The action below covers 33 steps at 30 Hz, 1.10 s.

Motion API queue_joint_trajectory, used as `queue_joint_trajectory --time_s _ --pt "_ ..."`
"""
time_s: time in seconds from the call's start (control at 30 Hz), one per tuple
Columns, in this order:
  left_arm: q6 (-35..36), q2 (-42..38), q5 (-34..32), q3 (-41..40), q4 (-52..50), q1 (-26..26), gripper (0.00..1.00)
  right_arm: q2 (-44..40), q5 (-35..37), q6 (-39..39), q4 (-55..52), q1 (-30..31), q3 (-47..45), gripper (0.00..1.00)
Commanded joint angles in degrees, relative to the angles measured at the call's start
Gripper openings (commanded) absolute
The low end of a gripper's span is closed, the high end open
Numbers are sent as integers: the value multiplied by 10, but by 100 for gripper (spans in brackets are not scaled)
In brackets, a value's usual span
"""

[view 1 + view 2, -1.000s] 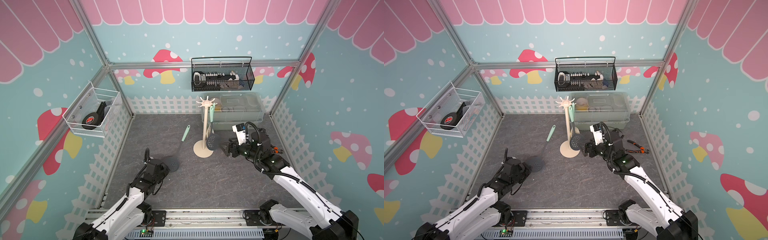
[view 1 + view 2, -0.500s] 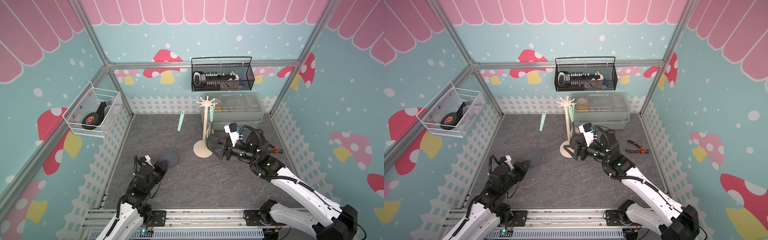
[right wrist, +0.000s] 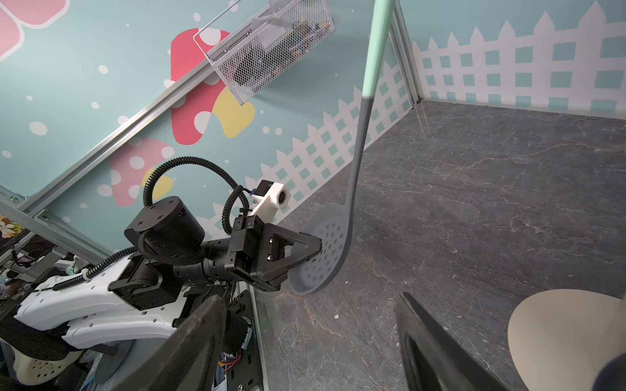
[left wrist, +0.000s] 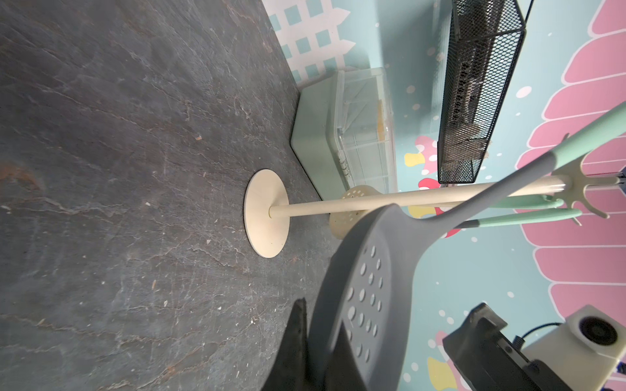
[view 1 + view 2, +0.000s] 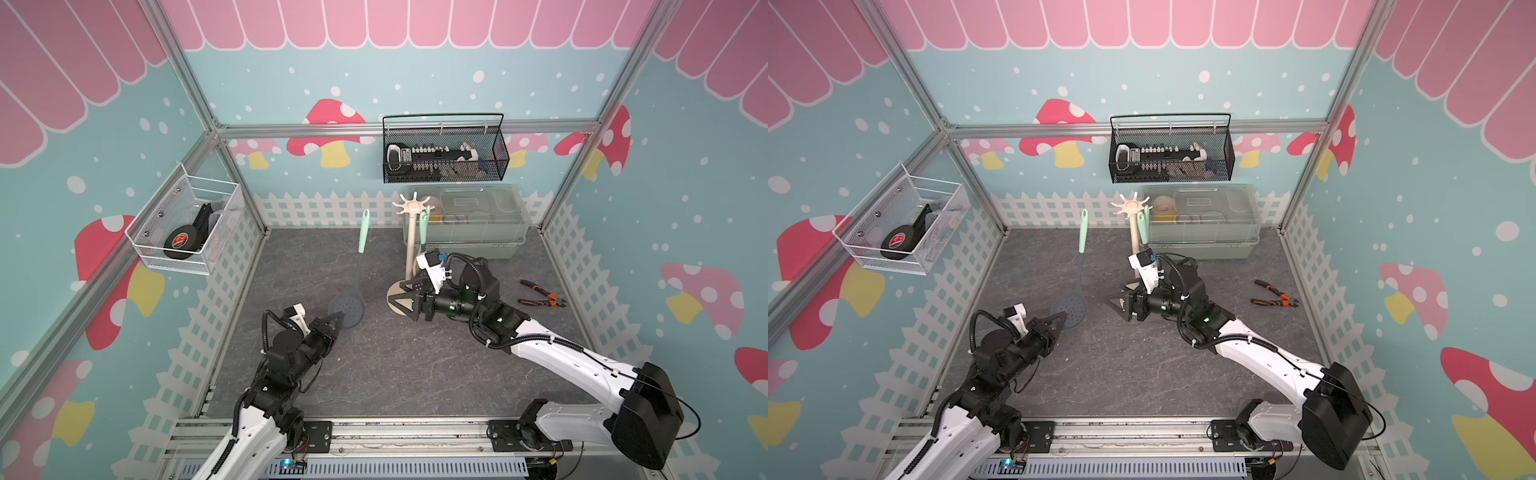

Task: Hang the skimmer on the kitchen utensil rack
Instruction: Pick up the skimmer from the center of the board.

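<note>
The left tool (image 5: 338, 321) is pressed together on the rim of the grey perforated head of the skimmer (image 5: 349, 308), holding it with its mint handle up over the desk (image 5: 395, 365), left of the kitchen utensil rack (image 5: 411, 243). The right tool (image 5: 400, 296) is spread wide and empty, just beside the rack's disc base.

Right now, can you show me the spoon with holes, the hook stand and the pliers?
Skimmer (image 5: 347, 308): in a top view, on its grey head with holes.
Utensil rack (image 5: 411, 205): in a top view, on its crown of hooks.
Pliers (image 5: 549, 297): in a top view, on the orange part.
</note>
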Motion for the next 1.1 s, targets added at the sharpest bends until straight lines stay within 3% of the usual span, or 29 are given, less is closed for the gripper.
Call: queue_joint_trajectory --time_s 0.0,0.43,0.67,0.73,0.87,1.0,1.07 --pt "-23 -12 18 5 31 3 0 25 11 10 37 12 39 78" --pt "-22 -31 22 18 12 1 0 191 28 50 86 37 155 69" --pt "-18 -36 33 21 -2 1 0 238 45 39 77 50 201 57" --pt "-18 -37 35 21 -2 1 0 247 46 42 76 51 209 50" --pt "-11 -35 42 30 -5 1 0 258 52 48 69 52 223 20" --pt "-5 -37 45 35 -15 1 2 256 57 47 69 53 225 0" --pt "0 -42 42 36 -28 1 27 247 55 42 68 55 224 0"
